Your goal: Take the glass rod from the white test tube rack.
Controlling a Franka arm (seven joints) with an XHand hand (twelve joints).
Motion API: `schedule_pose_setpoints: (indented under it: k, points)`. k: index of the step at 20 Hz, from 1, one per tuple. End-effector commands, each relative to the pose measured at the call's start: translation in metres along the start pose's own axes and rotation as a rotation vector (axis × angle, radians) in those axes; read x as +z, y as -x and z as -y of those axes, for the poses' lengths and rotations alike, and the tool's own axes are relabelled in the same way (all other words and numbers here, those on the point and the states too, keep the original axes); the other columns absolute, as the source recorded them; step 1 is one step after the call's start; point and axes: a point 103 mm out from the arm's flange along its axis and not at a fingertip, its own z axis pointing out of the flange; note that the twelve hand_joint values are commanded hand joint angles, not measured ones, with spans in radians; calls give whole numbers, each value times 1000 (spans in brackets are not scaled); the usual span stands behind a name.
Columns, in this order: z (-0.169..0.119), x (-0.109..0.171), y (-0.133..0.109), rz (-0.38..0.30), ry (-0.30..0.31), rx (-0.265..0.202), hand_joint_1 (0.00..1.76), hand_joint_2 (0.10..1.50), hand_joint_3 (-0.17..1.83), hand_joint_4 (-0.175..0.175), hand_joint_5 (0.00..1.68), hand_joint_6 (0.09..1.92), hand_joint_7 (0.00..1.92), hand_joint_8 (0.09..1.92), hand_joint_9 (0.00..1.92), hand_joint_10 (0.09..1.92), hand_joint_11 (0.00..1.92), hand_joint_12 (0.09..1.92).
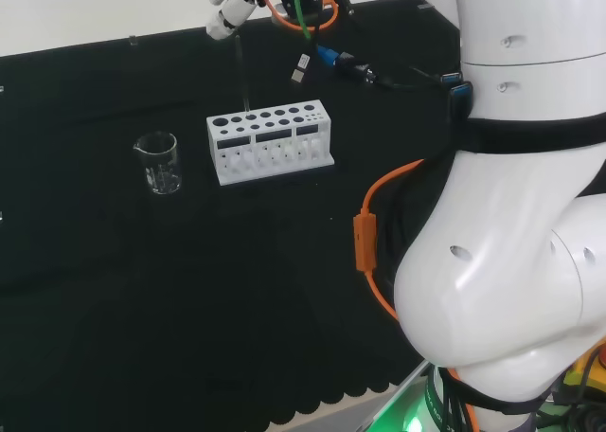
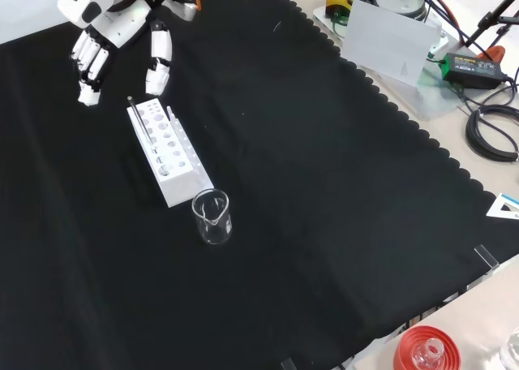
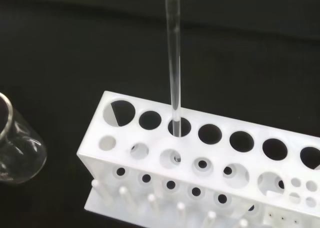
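Black-clothed bench (image 2: 324, 183) bears white rack (image 2: 166, 155) and beaker (image 2: 212, 217) (clear glass)

Black cloth (image 2: 324, 183) over pale bench (image 2: 486, 167)

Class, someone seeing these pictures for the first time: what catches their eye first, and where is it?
The white test tube rack on the black cloth, with a thin glass rod standing upright in one of its holes. In the front view the hand hangs open above the rack's far end, and a clear beaker stands at its near end.
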Motion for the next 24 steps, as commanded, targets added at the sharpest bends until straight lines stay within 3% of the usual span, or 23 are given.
schedule_pose_setpoints:
  k: [1,11,24]
  points:
    - [-8,15,5,13,-42,-1,444,862,326,40,311,87,211,812,366,953,287,1466]
    - [-15,36,14,19,-94,5,452,877,332,29,368,87,232,808,447,925,357,1440]
    - [-13,42,17,13,-57,-7,678,859,380,-20,552,161,423,766,659,813,573,1340]
